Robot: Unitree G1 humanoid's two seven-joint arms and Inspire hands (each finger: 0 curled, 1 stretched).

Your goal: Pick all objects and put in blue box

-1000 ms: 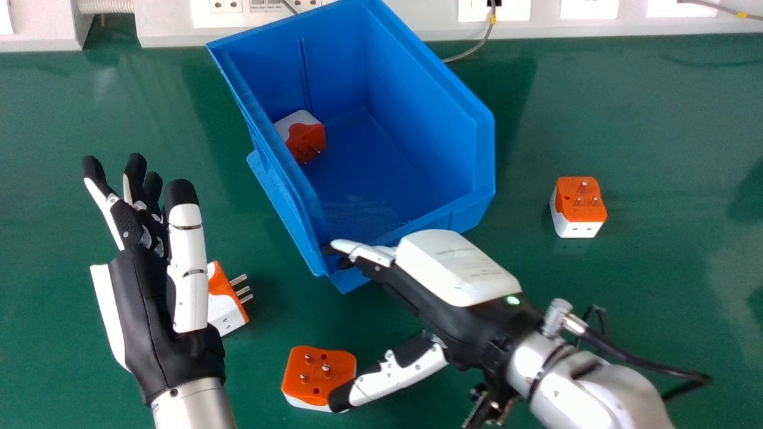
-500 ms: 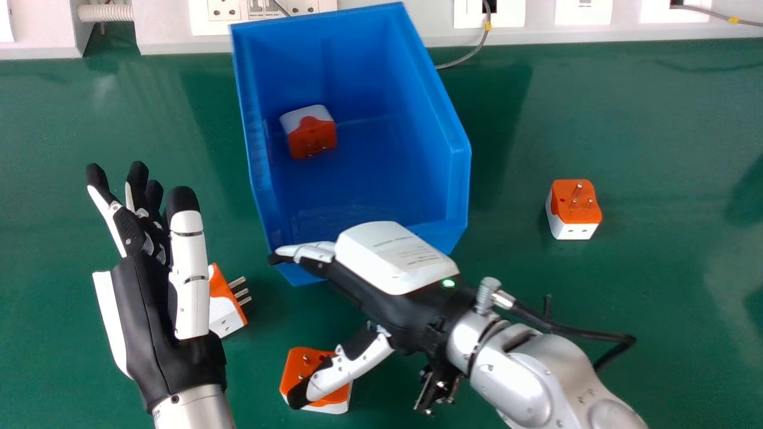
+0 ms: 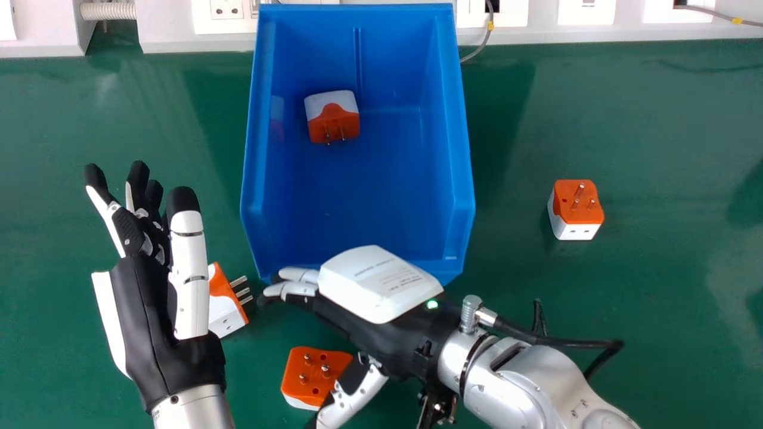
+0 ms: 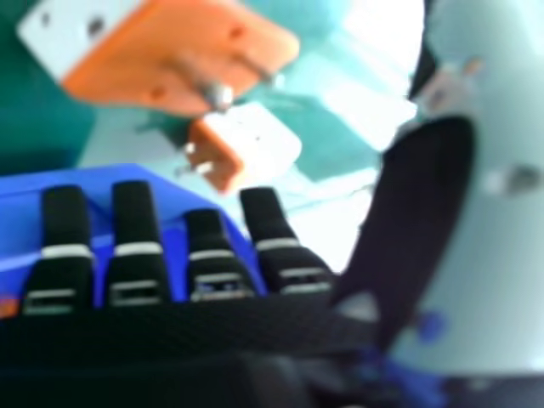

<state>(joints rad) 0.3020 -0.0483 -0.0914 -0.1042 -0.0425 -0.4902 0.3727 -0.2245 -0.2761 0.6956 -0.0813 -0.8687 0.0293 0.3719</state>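
- Blue box (image 3: 369, 196): one, upper centre of the head view, with one boxed adapter (image 3: 332, 117) lying in it, orange and white.
- Near adapter (image 3: 310, 378): one, lower centre of the frame, pins up. We take it for the next piece due in the box.
- Right hand (image 3: 381, 336): one, lower centre, released, fingers extended, thumb spread wide, grasping nothing that we can see.
- Governing relation: from the right hand's palm, the near adapter lies toward the lower left, just beside the thumb and below the fingers in the frame. Contact we cannot tell. The right hand is the nearer of the two; we judge it must come lower left before closing. The top looks almost square, so we find no clear long axis to match.
- Left hand (image 3: 155, 316): one, lower left, released, fingers extended.
- Side adapter (image 3: 225, 310): one, partly hidden by the left hand, pins pointing right.
- Far adapter (image 3: 577, 208): one, right of frame, well apart, pins up.
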